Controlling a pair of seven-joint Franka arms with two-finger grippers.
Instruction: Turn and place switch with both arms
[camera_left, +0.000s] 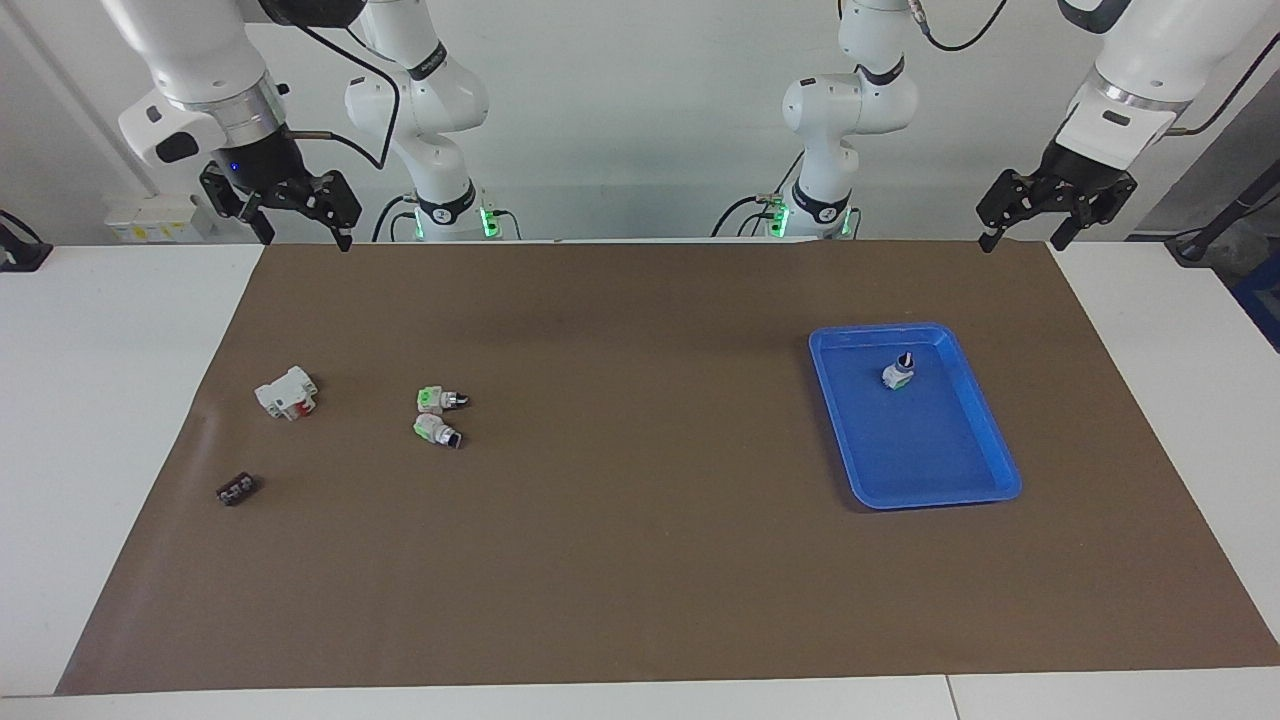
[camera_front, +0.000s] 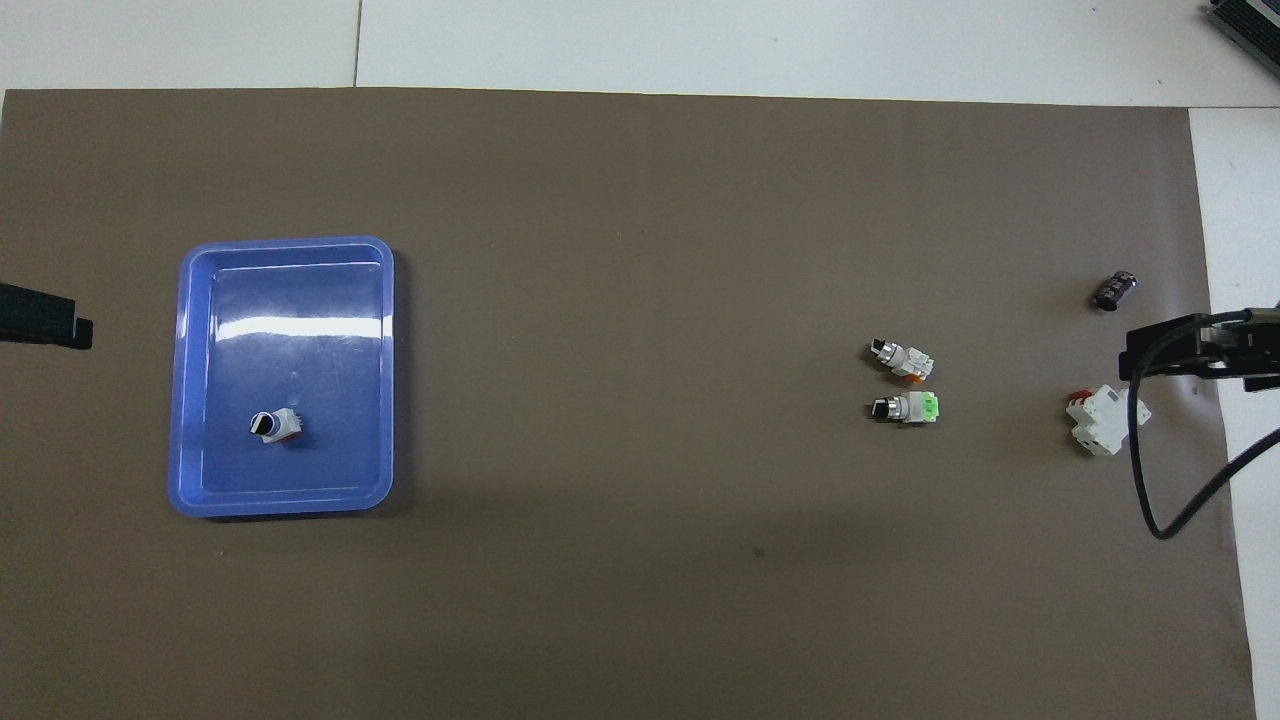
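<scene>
Switch (camera_left: 897, 374), the small white-grey one with an orange end block and black knob, stands knob-up in the shallow blue plastic tray (camera_left: 990, 425) at right of the facing view. Both grippers hang spread and empty at the top corners: left gripper (camera_left: 1053, 205), right gripper (camera_left: 296, 207). Placement looks done; retreating clear is best. Only the overhead view shows the orange end.

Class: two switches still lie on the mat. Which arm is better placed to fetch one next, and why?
Probably the right. Its open hand hangs at the end where the two switches lie; the left hand, also open, hangs near the blue tray already holding a switch.
</scene>
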